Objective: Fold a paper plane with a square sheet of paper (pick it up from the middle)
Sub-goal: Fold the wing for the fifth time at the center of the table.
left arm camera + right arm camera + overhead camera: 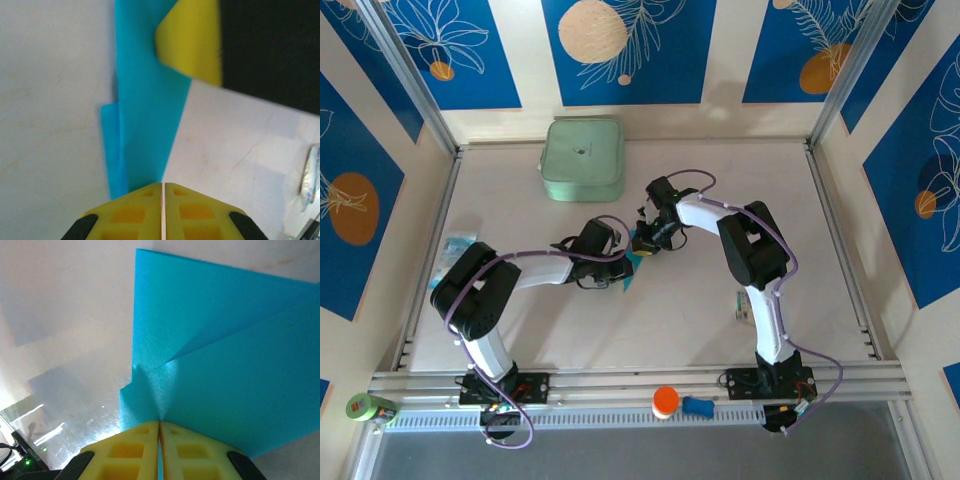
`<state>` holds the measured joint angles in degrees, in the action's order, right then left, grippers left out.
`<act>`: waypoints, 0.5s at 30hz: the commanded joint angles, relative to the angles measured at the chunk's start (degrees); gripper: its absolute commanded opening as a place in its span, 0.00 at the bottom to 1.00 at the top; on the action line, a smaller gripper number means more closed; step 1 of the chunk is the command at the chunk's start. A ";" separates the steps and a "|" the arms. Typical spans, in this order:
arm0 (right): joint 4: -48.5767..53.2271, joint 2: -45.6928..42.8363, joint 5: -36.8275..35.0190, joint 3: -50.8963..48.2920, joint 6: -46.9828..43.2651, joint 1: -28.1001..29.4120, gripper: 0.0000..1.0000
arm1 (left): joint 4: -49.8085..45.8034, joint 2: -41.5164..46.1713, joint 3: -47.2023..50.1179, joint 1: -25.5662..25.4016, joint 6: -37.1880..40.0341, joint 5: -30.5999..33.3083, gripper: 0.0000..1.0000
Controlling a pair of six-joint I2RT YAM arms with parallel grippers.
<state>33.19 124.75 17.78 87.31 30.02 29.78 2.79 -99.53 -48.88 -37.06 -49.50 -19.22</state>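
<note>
Left claw [163, 186] is moving just over and right claw [159, 423] is pressing on the creased cyan paper [225, 365] at the middle of the surface [690, 310], mostly hidden from above.

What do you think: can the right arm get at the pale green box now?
Probably yes: bare table lies between the right gripper and the pale green box, but its jaws are pressing on the blue paper.

The cyan paper [225, 365] looks matt and finely grained, the pale table [65, 315] smooth and faintly glossy.
</note>
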 commanded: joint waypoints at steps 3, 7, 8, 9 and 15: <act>3.33 2.50 -2.00 0.58 0.91 0.63 0.10 | 2.31 -2.72 -2.89 -0.40 -1.47 -0.20 0.10; 3.68 2.80 -2.14 0.81 1.44 0.63 0.10 | 1.78 -4.61 -3.94 -0.44 -2.01 0.11 0.10; 3.81 2.82 -2.18 0.77 1.61 0.58 0.09 | 1.78 -4.80 -3.73 -0.38 -2.35 0.43 0.10; 3.77 2.70 -2.28 0.72 1.77 0.55 0.09 | 1.68 -4.82 -3.45 -0.40 -2.56 0.94 0.10; 2.25 1.16 -0.13 -0.16 2.37 -0.07 0.09 | 0.02 -3.68 -1.20 -0.35 -2.56 4.36 0.06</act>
<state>34.00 125.08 17.61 88.01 31.55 29.91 4.19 -103.68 -51.46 -37.06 -51.46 -17.78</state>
